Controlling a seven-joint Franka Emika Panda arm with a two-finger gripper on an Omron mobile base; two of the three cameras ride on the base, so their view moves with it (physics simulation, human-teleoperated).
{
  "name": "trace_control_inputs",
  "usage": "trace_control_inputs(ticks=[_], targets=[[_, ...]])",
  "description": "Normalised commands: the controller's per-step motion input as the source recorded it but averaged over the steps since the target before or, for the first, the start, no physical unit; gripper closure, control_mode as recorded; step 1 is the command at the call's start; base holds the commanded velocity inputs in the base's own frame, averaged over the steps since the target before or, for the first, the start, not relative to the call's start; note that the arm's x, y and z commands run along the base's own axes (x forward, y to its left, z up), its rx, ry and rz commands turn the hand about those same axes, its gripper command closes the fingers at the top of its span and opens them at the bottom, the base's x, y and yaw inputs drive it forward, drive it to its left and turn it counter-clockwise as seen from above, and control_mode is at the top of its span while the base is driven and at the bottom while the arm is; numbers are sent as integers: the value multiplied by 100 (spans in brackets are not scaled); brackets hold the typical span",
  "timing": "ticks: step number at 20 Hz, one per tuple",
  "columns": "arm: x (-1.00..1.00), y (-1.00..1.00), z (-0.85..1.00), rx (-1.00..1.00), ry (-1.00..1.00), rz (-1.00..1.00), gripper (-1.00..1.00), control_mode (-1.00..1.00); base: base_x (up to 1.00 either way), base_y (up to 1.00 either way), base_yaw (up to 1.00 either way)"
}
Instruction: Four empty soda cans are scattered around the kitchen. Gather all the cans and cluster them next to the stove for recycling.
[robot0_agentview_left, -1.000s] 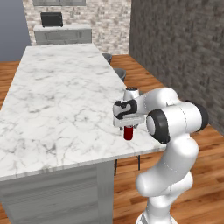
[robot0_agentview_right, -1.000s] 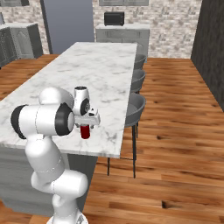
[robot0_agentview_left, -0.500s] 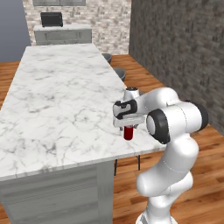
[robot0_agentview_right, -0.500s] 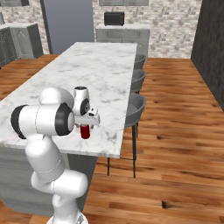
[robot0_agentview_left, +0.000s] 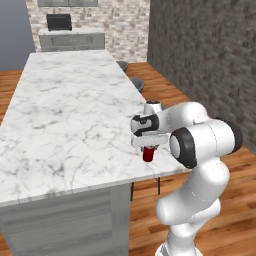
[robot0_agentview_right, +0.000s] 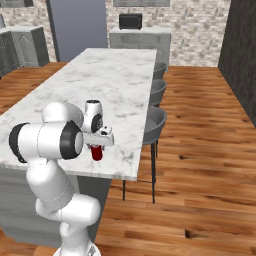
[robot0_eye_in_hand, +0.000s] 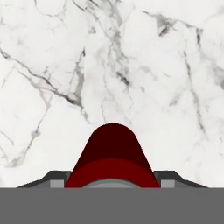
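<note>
One soda can (robot0_agentview_left: 148, 154) (robot0_agentview_right: 97, 153), red and upright, stands on the white marble island counter (robot0_agentview_left: 65, 105) close to its near right corner. My gripper (robot0_agentview_left: 148, 148) (robot0_agentview_right: 97, 148) points straight down over it, the hand's white body covering the can's top. In the hand view the can (robot0_eye_in_hand: 112, 153) rises between the two dark fingertips (robot0_eye_in_hand: 56, 179), which sit flush against its sides, so the gripper (robot0_eye_in_hand: 112, 181) is shut on the can. The can's base still looks to be on the marble. The stove is out of view.
Grey stools (robot0_agentview_right: 155, 117) (robot0_agentview_left: 136, 82) line the island's right side, just past the counter edge near the can. A black appliance (robot0_agentview_left: 58, 21) (robot0_agentview_right: 130, 20) sits on the back counter. A dark brick wall (robot0_agentview_left: 210, 50) runs along the right, above wood floor (robot0_agentview_right: 200, 150).
The fingers have closed in against the can's sides. The arm and the can have shifted slightly; the base views stay where they were.
</note>
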Motion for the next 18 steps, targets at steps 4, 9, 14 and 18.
trace_control_inputs(ticks=[4, 9, 14, 18], targets=[[-11, -6, -5, 1, 2, -3, 100, -100, 0, 0, 0], [-13, -2, 13, 0, -4, 0, 100, -100, 0, 0, 0], [-30, 0, 49, 0, -4, 0, 100, -100, 0, 0, 0], [-37, -1, 59, 0, 0, 0, 100, -100, 0, 0, 0]])
